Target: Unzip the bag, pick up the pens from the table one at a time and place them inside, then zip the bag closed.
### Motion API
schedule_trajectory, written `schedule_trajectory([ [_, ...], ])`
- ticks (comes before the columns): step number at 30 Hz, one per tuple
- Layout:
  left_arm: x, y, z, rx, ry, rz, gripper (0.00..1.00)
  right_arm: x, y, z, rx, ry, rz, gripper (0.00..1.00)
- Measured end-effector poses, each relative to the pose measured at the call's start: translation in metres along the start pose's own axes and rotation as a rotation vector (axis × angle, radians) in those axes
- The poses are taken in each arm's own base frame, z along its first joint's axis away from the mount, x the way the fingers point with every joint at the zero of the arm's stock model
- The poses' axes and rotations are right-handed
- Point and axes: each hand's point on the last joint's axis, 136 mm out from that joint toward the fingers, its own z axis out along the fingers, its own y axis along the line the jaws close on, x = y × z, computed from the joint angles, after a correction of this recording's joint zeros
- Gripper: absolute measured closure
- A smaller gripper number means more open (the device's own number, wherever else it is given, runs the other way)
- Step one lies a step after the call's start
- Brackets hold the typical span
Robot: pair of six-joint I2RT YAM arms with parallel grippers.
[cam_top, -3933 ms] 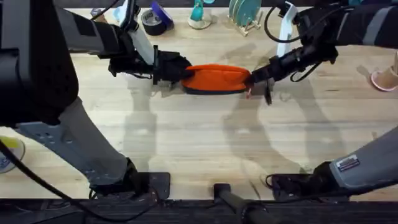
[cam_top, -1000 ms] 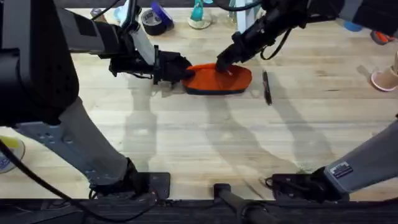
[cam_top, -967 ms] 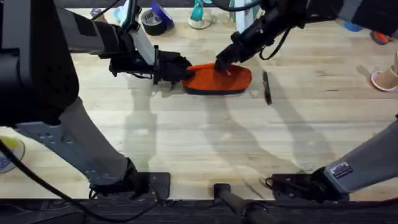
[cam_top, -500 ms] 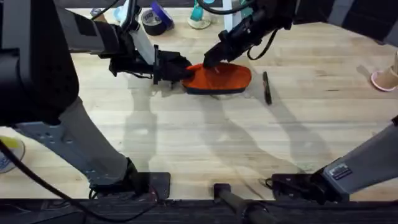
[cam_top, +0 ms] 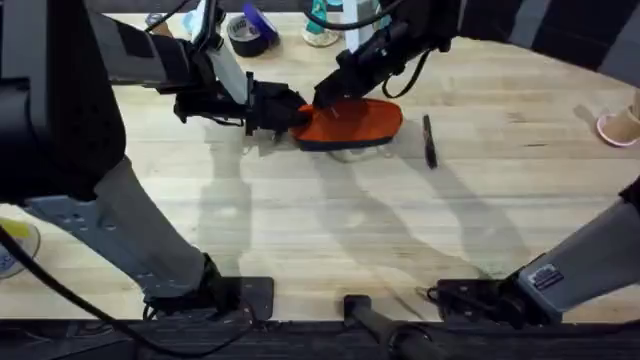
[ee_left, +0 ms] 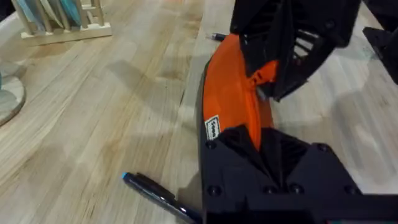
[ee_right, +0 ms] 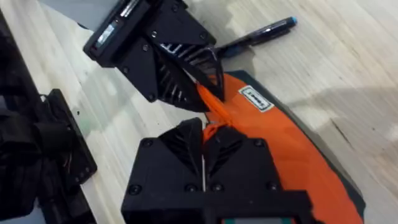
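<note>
The orange bag (cam_top: 362, 124) lies on the table (cam_top: 320, 220) at the back centre. My left gripper (cam_top: 289, 110) is shut on the bag's left end (ee_left: 231, 99). My right gripper (cam_top: 323, 97) sits on top of the bag close to that end, shut on the orange zipper pull (ee_right: 212, 130). The two grippers nearly touch over the bag (ee_right: 283, 152). One dark pen (cam_top: 429, 140) lies on the table to the right of the bag. That pen has a blue tip (ee_left: 152, 192), also seen in the right wrist view.
A tape roll (cam_top: 246, 34), a teal object (cam_top: 320, 24) and a plate rack (cam_top: 394, 24) stand along the back edge. A pink cup (cam_top: 620, 125) is at the far right. The wide front half of the table is bare wood.
My right gripper has slid left along the top of the bag, from its right end to near its left end. The left gripper and the pen on the right have stayed put.
</note>
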Motion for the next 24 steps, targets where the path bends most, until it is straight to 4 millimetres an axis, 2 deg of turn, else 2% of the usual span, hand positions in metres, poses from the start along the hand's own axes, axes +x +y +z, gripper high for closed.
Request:
schedule_trajectory([
  [17,0.0,0.0,0.0,-0.001,0.0,0.002,0.958,-0.007,0.006,0.005,0.005,-0.021,0.006,0.972],
  [24,0.0,0.001,0.0,-0.001,0.001,0.002,0.958,-0.007,0.009,0.013,-0.007,-0.014,0.003,0.971],
])
